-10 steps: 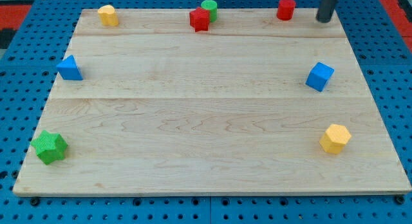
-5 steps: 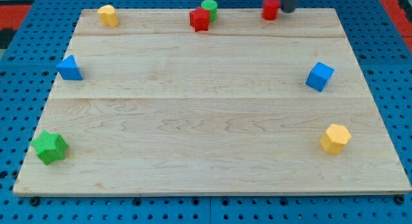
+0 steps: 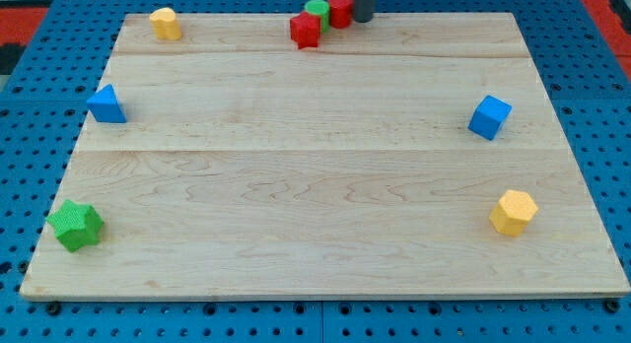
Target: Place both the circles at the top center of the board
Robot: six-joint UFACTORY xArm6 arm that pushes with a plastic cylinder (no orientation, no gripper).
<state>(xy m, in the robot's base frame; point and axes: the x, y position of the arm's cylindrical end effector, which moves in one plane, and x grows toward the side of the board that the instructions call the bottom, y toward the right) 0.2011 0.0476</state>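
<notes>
Board (image 3: pixel 315 185) of pale wood fills nearly the whole frame, lying on a blue pegboard surface (image 3: pixel 592 136). There is no pincer on this arm, so nothing opens or clamps; the arm ends in a dark rod, seen only as a short stub at the top centre of the frame.

Around the board's edges sit the blocks that play no part here, largest first. A green star (image 3: pixel 76 225) lies at the lower left. A yellow hexagon (image 3: pixel 514 212) lies at the lower right. A blue cube (image 3: pixel 489 117) sits at the middle right. A blue triangle (image 3: pixel 105 103) sits at the middle left. A small yellow block (image 3: pixel 165 23), shape unclear, sits at the upper left.

At the top centre is a tight cluster. A red star-like block (image 3: pixel 306 30) lies lowest and furthest left. Just above and right of it is the green circle (image 3: pixel 316 11). Touching that on its right is the red circle (image 3: pixel 340 10).

My tip (image 3: pixel 363 18) stands immediately right of the red circle, apparently touching it. Both circles therefore lie leftward of the tip, lined up side by side along the top edge. Any further push would run straight left through the red circle into the green one. By my judgement both circles are already at the top centre, so little or no push remains.
</notes>
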